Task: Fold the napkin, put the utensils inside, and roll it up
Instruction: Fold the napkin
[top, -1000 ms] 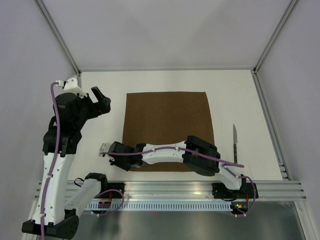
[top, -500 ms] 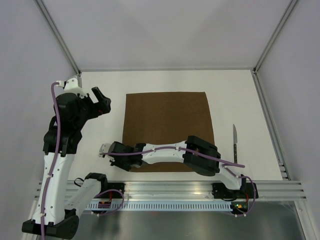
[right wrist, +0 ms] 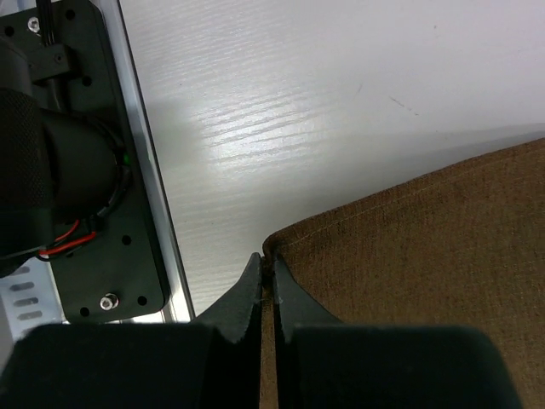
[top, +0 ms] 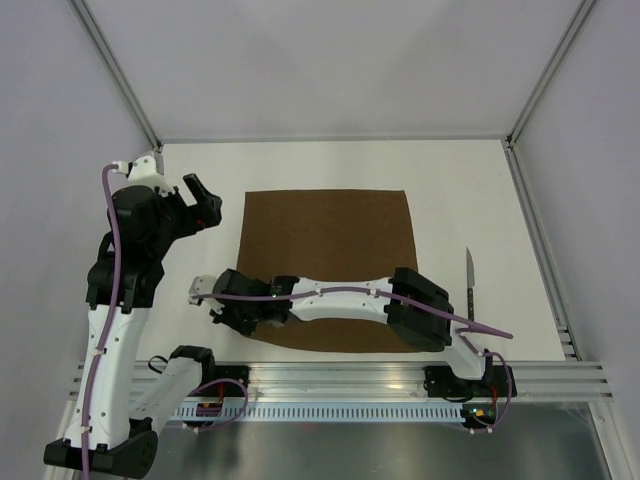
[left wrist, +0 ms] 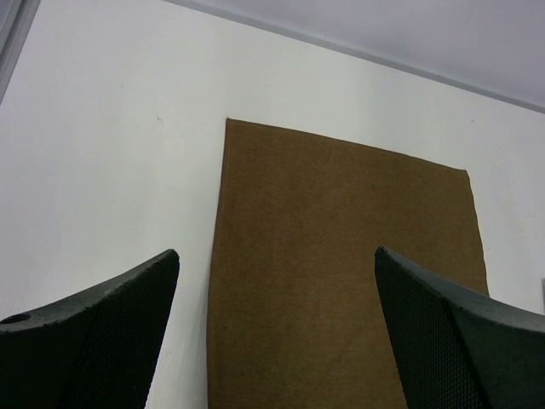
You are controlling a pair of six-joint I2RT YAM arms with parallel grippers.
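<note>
The dark brown napkin [top: 325, 255] lies spread on the white table. My right gripper [top: 232, 318] reaches across to the napkin's near left corner and is shut on that corner [right wrist: 285, 247], which is pinched between its fingers. My left gripper [top: 203, 200] is open and empty, raised left of the napkin's far left corner; the napkin [left wrist: 341, 273] lies ahead of its spread fingers [left wrist: 102, 324]. The knife [top: 469, 287], silver blade with dark handle, lies on the table right of the napkin, blade pointing away.
Grey walls enclose the white table [top: 470, 190] at the back and both sides. A metal rail [top: 340, 385] with the arm bases runs along the near edge; the left arm's base plate [right wrist: 85, 196] sits close by the right gripper.
My right gripper has risen, pulling the napkin's near left corner with it. The whole napkin has shifted left and nearer. The left arm has not moved.
</note>
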